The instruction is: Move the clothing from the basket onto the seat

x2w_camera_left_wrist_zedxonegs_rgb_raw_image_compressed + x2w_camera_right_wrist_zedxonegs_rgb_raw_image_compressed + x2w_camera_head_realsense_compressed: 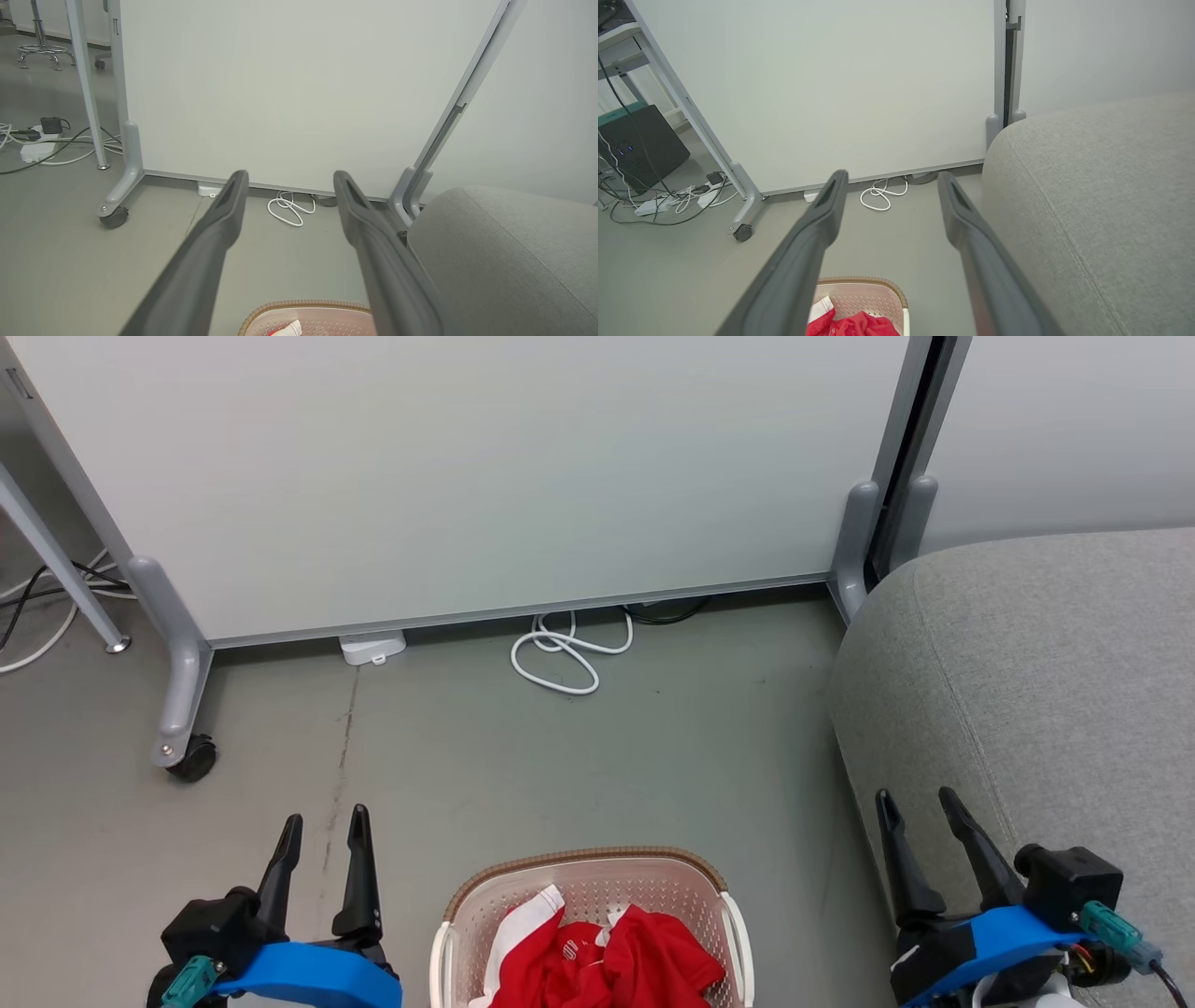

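Observation:
The cream basket [588, 866] with its brown rim sits on the floor at the bottom centre of the head view, red and white clothing [607, 961] bunched inside. The basket's rim [308, 305] peeks in at the bottom of the left wrist view, and red clothing [859, 324] lies in it in the right wrist view. The grey seat [1046, 681] fills the right side. My left gripper [325, 821] hangs open left of the basket. My right gripper [920, 798] is open over the seat's front edge. Both hold nothing.
A white partition panel [467, 476] on grey legs with a castor [191, 758] stands behind the floor area. A coiled white cable [565, 653] and a small white box [373, 647] lie at its foot. More cables and a power strip [35, 149] lie at far left.

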Robot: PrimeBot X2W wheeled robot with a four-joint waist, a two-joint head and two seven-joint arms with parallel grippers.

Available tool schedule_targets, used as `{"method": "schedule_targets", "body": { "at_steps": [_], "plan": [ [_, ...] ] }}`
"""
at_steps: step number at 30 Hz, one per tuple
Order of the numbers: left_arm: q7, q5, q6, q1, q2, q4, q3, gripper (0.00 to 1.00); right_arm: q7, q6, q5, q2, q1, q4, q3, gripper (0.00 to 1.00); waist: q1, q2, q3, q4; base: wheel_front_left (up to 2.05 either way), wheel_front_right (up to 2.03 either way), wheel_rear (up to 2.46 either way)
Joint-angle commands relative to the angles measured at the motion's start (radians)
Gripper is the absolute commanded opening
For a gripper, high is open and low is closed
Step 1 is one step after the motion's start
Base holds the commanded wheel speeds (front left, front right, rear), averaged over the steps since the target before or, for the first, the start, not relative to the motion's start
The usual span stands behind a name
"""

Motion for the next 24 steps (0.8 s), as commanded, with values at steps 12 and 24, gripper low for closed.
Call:
{"method": "schedule_targets", "body": {
  "at_steps": [12,24],
  "plan": [
    [-0.031,0.083,-0.008,-0.017,0.001,0.026,-0.008,1.00,-0.021,0.002,-0.107,-0.007,-0.007,0.003,0.003,1.00,-0.0001,0.0000,-0.006,0.004,0.00,0.00,0.00],
    [-0.051,0.152,-0.006,-0.012,0.000,0.034,-0.018,1.00,-0.038,0.003,-0.194,-0.007,0.000,-0.002,0.008,1.00,-0.0001,0.0000,-0.008,0.002,0.00,0.00,0.00]
  ]
}}
